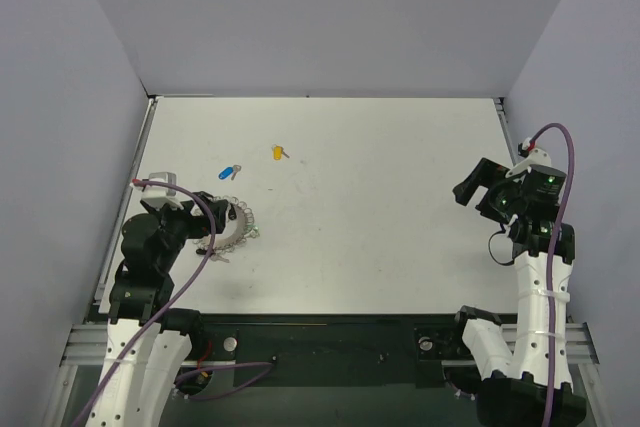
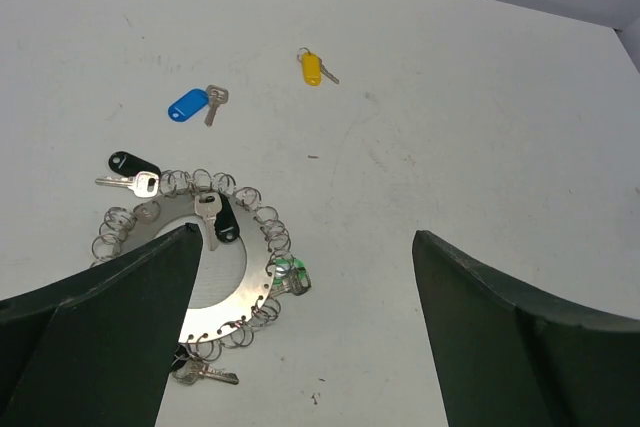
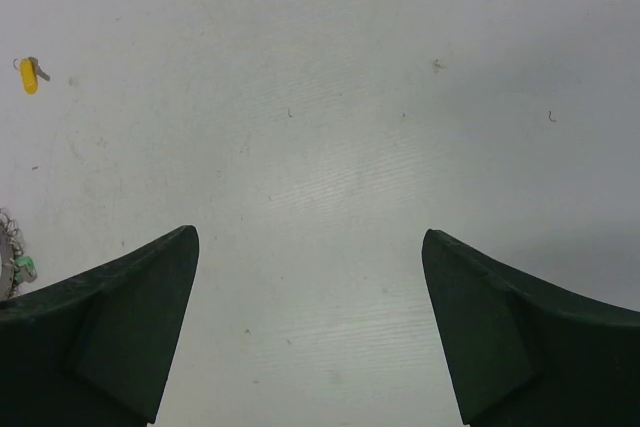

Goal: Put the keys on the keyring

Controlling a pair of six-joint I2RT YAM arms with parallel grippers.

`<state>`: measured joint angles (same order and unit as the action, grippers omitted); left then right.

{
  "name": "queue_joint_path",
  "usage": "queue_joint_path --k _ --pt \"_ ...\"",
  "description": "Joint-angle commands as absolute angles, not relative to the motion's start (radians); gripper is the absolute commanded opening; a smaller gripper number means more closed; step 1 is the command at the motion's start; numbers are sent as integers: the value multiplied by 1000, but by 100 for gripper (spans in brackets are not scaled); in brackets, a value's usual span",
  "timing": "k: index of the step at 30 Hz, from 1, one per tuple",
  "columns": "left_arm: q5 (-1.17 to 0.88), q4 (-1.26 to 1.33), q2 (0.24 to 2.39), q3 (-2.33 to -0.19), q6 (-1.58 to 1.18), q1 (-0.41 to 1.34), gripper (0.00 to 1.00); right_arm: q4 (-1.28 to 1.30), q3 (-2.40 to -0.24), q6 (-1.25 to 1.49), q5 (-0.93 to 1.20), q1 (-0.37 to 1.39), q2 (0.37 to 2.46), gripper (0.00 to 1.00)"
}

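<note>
Keyring (image 2: 225, 282): silvery disc rimmed with wire loops, flat, lower left in left wrist view. Green key (image 2: 291, 275) touching its right rim. Blue key (image 2: 190, 105) loose above; yellow key (image 2: 312, 67) upper centre, apart

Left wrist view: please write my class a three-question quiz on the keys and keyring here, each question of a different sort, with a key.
1. True or false: the blue-tagged key lies apart from the keyring, not touching it.
2. Which lies farther from the keyring? A) the yellow-tagged key B) the blue-tagged key C) both equally far
3. Fill in: the jaws of the left pincer stand ____.

Key: 1 true; 2 A; 3 open.
</note>
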<state>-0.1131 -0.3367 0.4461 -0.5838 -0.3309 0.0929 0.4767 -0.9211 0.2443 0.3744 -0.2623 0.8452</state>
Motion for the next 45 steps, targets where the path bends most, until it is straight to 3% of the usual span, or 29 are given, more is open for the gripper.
queue_joint_path --k 1,6,12,17,22,27,34,45 --pt "-133 -284 456 -583 -342 94 97 457 -911 230 394 -270 859 88" --pt "-169 -264 494 -575 -385 95 97 456 -914 163 468 -270 877 88" --pt "-186 -180 647 -627 -491 83 97 526 -876 -136 915 -270 934 88" --pt "-206 -175 1004 -796 -508 86 97 460 -807 -158 968 -268 942 89" --pt "-40 -268 1334 -1006 -410 101 96 433 -758 -199 976 -273 946 89" --pt "-55 -439 1672 -1297 -269 106 72 492 -791 -239 977 -270 969 88" --pt "43 -612 1943 -1570 -167 121 61 567 -838 -282 956 -233 1000 88" --pt "120 -756 2157 -1785 -71 132 52 604 -854 -311 951 -221 1022 88"
